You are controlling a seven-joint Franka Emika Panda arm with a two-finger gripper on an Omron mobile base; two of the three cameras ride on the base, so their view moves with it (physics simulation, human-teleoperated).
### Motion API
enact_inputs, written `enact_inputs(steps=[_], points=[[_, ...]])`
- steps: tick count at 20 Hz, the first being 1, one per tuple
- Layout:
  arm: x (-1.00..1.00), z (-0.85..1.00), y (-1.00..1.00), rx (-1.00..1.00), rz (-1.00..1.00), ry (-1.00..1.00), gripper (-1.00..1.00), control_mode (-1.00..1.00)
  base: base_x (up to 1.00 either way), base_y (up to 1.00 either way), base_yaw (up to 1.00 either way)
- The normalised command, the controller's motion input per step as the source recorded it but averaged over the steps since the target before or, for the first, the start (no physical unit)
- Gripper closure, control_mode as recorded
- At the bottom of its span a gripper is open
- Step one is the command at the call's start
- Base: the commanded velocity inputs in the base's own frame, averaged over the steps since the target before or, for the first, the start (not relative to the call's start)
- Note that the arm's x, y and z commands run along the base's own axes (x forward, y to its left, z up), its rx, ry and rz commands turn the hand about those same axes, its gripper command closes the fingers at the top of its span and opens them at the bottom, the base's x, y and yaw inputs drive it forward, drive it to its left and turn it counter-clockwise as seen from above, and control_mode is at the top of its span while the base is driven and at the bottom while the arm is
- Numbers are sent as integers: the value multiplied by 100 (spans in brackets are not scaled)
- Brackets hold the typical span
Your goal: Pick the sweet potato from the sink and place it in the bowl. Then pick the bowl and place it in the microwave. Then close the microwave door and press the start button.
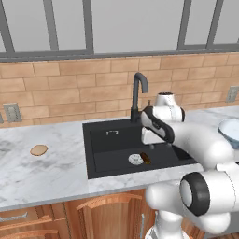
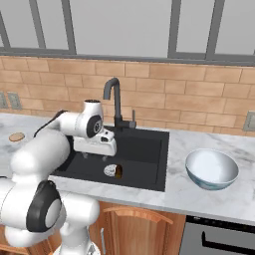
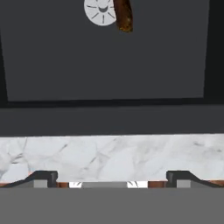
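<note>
Lying beside drain [image 3: 101,11], sweet potato [image 3: 123,15], seemingly lengthwise front-to-back in sink [image 1: 112,156]

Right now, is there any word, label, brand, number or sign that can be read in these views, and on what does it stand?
None can be read.
A small pale mark sits on the back wall of the sink: too small to tell if it is text.
The bowl, the sweet potato and the wall outlet carry no lettering.
</note>
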Motion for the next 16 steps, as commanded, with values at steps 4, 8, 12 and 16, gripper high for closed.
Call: enact_inputs(steps=[4,8,12,16], points=[[58,-73,-20,1,0,10,-100,-100,0,0,0],[48,-73,-28,5,0,6,-100,-100,0,0,0],[54,-64,-15,4,0,1,-100,-100,0,0,0],[52,-62,-5,1,0,0,-100,-100,0,0,0]])
